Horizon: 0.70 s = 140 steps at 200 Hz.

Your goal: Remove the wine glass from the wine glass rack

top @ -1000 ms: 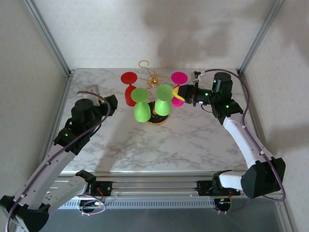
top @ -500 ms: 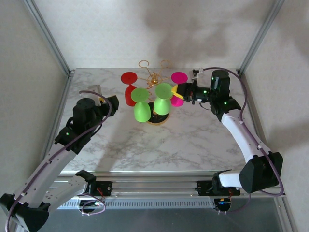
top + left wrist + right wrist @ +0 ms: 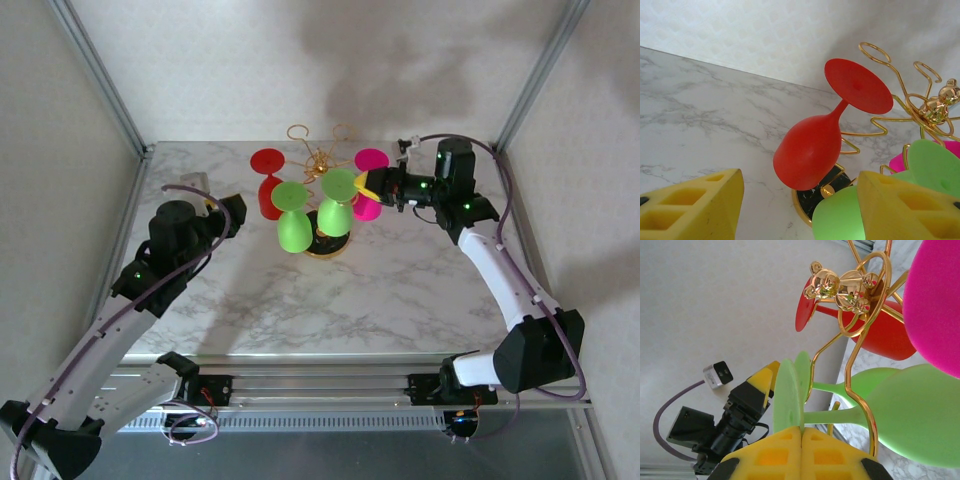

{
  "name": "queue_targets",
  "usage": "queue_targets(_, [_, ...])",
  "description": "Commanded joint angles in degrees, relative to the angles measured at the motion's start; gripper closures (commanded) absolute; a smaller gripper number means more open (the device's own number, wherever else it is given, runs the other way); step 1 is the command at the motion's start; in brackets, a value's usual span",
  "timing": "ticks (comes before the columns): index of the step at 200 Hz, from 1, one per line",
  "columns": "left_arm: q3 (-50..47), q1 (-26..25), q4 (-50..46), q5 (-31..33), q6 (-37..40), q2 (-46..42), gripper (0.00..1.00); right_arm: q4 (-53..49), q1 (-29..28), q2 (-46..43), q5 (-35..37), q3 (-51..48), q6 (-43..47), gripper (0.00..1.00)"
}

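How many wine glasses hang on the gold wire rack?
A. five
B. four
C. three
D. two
B: one red wine glass, two green wine glasses and one pink wine glass hang upside down on the wine glass rack.

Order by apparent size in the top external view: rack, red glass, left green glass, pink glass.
1. wine glass rack
2. red glass, left green glass: alike
3. pink glass, partly hidden by right tool
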State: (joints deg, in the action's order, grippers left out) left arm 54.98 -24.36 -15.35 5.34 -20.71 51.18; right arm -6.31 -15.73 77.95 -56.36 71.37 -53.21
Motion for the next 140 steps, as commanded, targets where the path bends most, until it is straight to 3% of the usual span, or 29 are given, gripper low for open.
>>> queue_targets(1, [1.6, -0.6, -0.6, -0.1, 1.6, 0.1, 0.39, -1.0, 1.0, 0.1, 1.3, 2.4, 2.2, 1.00])
queue_targets(140, [1.6, -0.8, -0.4, 0.5, 2.1, 1.3, 0.39, 1.3, 2.8, 1.5, 0.1, 3.6, 1.0, 1.00])
